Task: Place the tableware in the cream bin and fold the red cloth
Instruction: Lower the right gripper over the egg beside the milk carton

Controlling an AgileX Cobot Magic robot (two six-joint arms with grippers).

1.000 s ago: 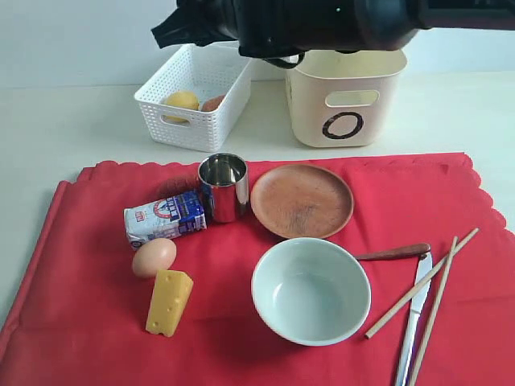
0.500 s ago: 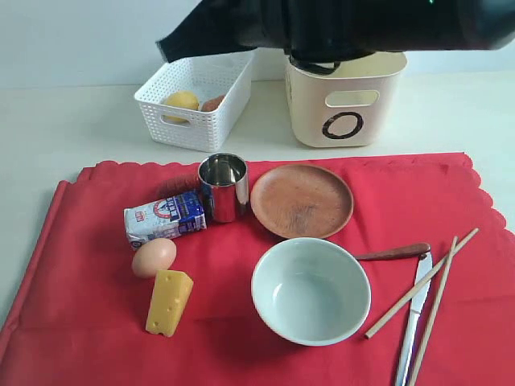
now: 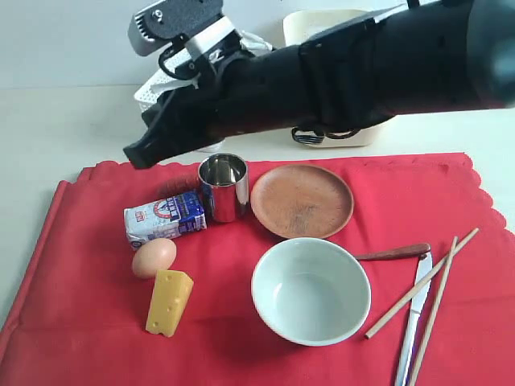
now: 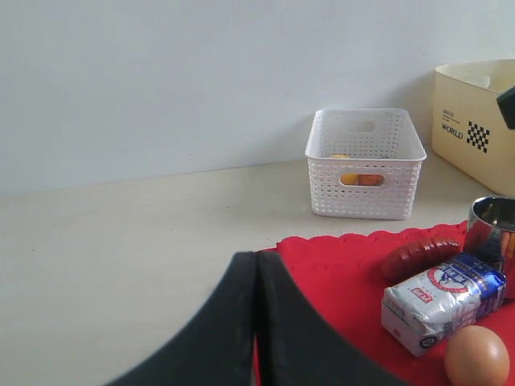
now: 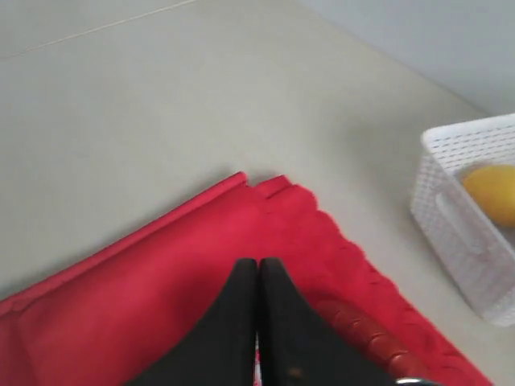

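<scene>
Right tool (image 3: 138, 154) — black, fingers pressed flat together, gripping no object. It is carried on a dark arm that stretches in from the right of the exterior view, across both bins. Its tip hangs above the far left corner of the red cloth (image 3: 96, 322), near the steel cup (image 3: 223, 186).

Left tool (image 4: 256, 261) — likewise clenched on itself, held low, with bare desk (image 3: 48, 137) on one side and the cloth's scalloped edge on the other. It is outside the exterior view.

Red cloth: spread flat on the desk, unfolded, with every item below resting on it.

Tableware, none of it in a bin:
- steel cup, upright, just beside the blue-and-white packet (image 3: 165, 217);
- round wooden plate (image 3: 302, 201), just right of the cup;
- pale bowl (image 3: 311, 291), upright, in front of the plate;
- brown-handled spoon (image 3: 394, 252), its bowl end hidden by the pale bowl's rim;
- silver knife (image 3: 413, 322) and wooden chopsticks (image 3: 451, 256), crossing one another at the right.

Cream bin (image 3: 318, 20): on the desk behind the cloth, largely hidden by the arm.

White perforated basket (image 4: 366, 161): beside the bin, holding a lemon (image 5: 491, 193).

Food: egg (image 3: 154, 257), cheese wedge (image 3: 169, 301), and a sausage (image 4: 418, 256) behind the packet.
</scene>
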